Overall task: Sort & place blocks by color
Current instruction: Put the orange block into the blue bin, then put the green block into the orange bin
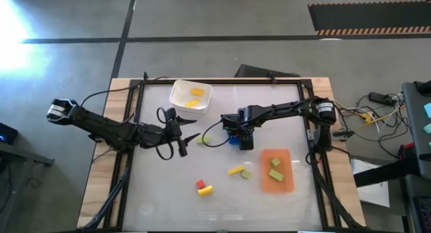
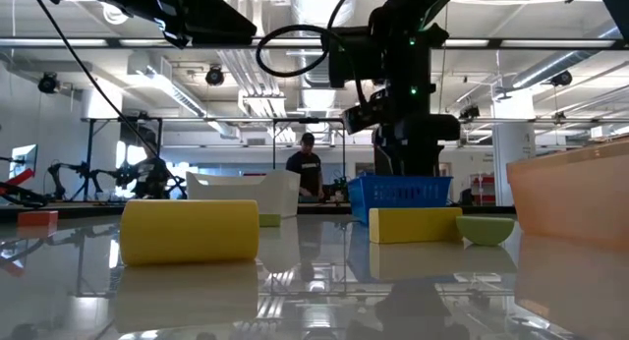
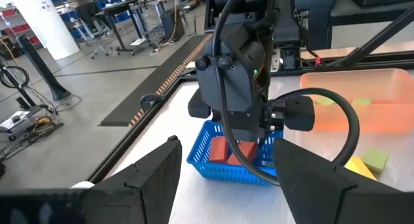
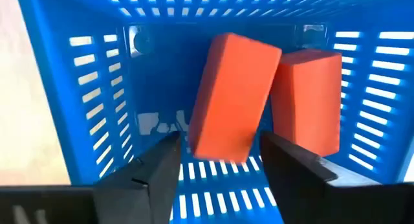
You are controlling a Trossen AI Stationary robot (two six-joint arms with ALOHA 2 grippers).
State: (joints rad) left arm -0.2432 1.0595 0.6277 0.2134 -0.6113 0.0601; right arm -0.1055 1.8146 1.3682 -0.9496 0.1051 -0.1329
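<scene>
While nearest the low camera lies a yellow block (image 2: 190,231), a second yellow block (image 2: 414,224) and a light green block (image 2: 485,229) lie just before the blue basket (image 2: 413,198).

Blue basket: mid-table landmark. Holds two red blocks, one tilted (image 4: 233,98), one upright beside it (image 4: 306,101).

Right gripper (image 4: 220,159): directly over the basket, fingers spread wide, gripping nothing; the tilted red block sits just beyond them.

Left gripper (image 1: 184,140): left of the basket, well apart, fingers spread wide, empty.

Orange tray (image 1: 291,182): right of the basket, nearer the front edge, with two green blocks (image 1: 275,168).

White tub (image 1: 176,95): left of the basket, toward the far edge, with two yellow blocks (image 1: 194,97).
</scene>
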